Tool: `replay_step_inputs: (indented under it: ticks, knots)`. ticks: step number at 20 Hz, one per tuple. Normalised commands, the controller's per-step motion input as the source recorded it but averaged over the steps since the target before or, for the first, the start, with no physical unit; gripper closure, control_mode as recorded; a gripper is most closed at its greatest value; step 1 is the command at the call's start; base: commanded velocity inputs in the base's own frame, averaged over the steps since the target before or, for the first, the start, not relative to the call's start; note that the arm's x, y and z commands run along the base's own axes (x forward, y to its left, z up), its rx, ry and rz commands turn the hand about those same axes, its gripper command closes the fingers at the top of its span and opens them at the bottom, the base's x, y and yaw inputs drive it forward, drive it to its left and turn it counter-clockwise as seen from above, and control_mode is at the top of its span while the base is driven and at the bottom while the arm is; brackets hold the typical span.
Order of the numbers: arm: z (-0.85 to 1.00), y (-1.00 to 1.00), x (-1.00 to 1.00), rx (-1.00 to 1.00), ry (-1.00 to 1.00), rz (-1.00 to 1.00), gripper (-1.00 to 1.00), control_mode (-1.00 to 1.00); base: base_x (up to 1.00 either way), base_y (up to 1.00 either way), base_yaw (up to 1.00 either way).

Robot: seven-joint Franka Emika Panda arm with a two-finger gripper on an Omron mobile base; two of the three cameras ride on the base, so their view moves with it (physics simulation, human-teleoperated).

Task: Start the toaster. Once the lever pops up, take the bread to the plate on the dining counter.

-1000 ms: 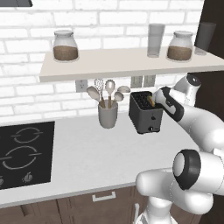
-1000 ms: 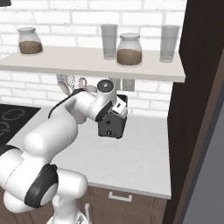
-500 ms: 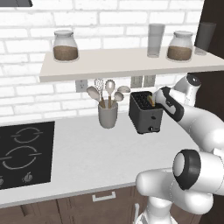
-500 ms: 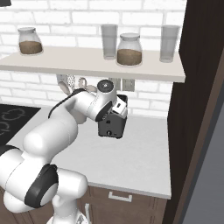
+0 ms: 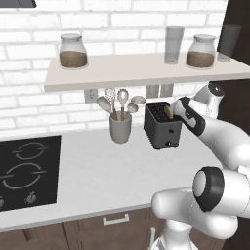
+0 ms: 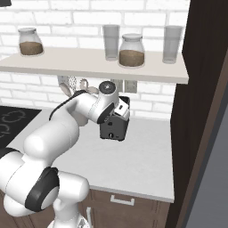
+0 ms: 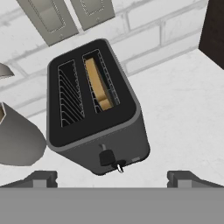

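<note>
Boxy dark toaster [image 7: 94, 113], wire-grilled slots, tan bread [image 7: 99, 85] in one; grey cup [image 7: 17, 138] beside. Gripper [image 7: 111, 180] fingers apart above.

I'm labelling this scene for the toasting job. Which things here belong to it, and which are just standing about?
Job:
toaster
bread in one toaster slot
gripper, open

Standing about:
utensil cup
cooktop
jars and glasses on the shelf
</note>
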Motion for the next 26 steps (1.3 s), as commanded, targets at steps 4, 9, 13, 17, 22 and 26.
replay_step_inputs:
  ticks: [4, 9, 13, 17, 22, 26]
  knots:
    - [0.00, 0.00, 0.00, 0.00, 0.00, 0.00, -1.00, -1.00, 0.00, 0.00, 0.00]
    - [0.00, 0.00, 0.00, 0.00, 0.00, 0.00, -1.00, -1.00, 0.00, 0.00, 0.00]
    - [0.00, 0.00, 0.00, 0.00, 0.00, 0.00, -1.00, -1.00, 0.00, 0.00, 0.00]
    - [0.00, 0.00, 0.00, 0.00, 0.00, 0.00, -1.00, -1.00, 0.00, 0.00, 0.00]
    - [-0.01, 0.00, 0.00, -0.07, 0.00, 0.00, -1.00, -1.00, 0.00, 0.00, 0.00]
    - [-0.02, 0.00, 0.00, -0.05, -0.01, 0.01, -1.00, -1.00, 0.00, 0.00, 0.00]
